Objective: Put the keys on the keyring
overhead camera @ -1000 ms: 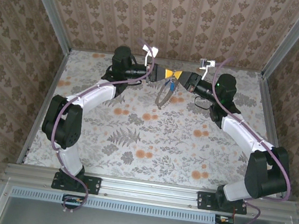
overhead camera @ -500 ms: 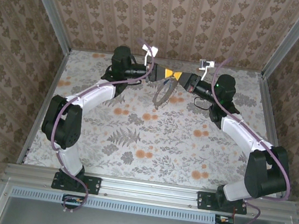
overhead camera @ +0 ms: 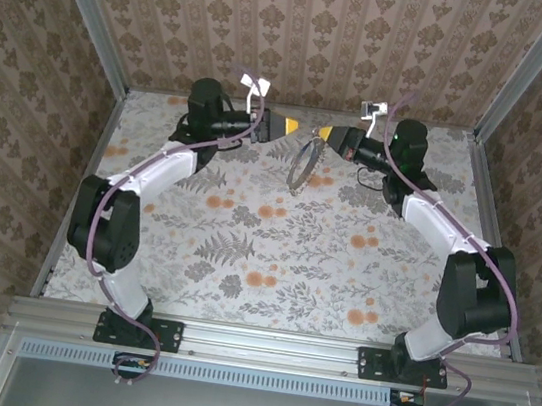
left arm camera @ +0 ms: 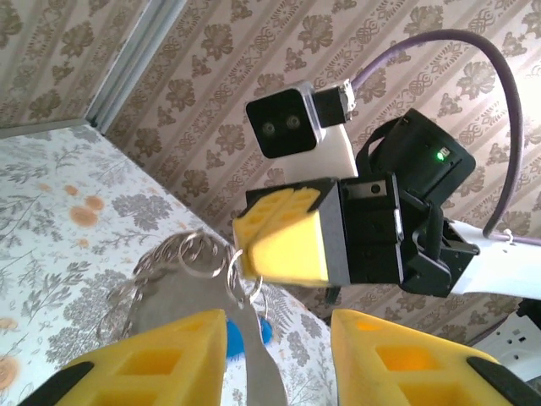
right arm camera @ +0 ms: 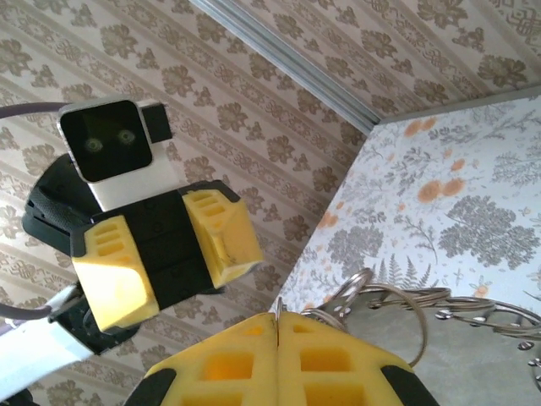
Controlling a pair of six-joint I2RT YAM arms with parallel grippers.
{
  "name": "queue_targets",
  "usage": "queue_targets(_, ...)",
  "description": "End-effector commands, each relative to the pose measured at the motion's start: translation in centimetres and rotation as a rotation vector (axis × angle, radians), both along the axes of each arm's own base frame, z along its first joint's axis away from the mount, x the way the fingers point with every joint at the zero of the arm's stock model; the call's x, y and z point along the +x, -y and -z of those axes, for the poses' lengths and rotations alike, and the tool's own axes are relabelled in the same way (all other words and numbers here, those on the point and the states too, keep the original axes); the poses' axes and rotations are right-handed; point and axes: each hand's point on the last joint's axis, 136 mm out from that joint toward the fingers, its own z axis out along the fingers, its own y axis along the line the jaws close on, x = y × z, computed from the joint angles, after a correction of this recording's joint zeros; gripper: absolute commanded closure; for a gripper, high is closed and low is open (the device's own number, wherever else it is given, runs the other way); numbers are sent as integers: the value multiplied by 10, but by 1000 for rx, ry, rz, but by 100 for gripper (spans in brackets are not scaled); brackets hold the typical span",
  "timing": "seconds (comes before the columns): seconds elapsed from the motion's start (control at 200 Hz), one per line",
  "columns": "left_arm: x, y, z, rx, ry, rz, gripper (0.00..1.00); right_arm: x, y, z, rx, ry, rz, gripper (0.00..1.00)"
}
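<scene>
Top external: left gripper (overhead camera: 289, 125) sits over the far edge of the table (overhead camera: 244, 250). Its jaws are parted with nothing in them, and there's a clear gap to the keyring (overhead camera: 308, 148). The keyring hangs off the right gripper (overhead camera: 323, 137), with the strap loop dangling toward the table. Can't tell if the bottom of the loop touches. Right jaws are pinched tight on the ring end. The right wrist view shows them pressed together with thin metal in the seam and the coil of rings just beside.

Left wrist: blue key (left arm camera: 239, 337) peeks out next to one of the left jaws, directly under the ring cluster. It's not gripped by the left arm.

My read on progress: the key looks to be hanging with the ring and carried by the right arm alone, so threading is likely done or close. What's left is to confirm it's fully on the coil, then set it down.

Unclear:
- The key-to-ring junction is hidden behind a left jaw and overlapping rings.
- The grey strip beside the key could be blade or strap.
- The top view is too coarse to settle either.
</scene>
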Motion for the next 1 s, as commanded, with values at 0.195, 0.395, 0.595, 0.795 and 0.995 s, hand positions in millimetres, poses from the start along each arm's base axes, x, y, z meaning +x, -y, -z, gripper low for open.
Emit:
queue_targets(0.195, -29, -15, -37, 98, 196, -15, 53, -18, -15, -34, -142, 119, -201, 100)
queue_targets(0.395, -21, -21, -56, 94, 235, -25, 53, -29, -14, -38, -209, 162, -259, 100)
queue_targets(0.595, -8, -18, -42, 112, 193, 19, 57, -39, -12, -27, -263, 187, -310, 100)
queue_targets(0.795, -3, -4, -26, 127, 165, 99, 63, -45, -10, -21, -256, 222, -343, 100)
queue_targets(0.995, -6, 17, -22, 129, 159, 209, 71, -51, -6, -23, -247, 256, -359, 100)
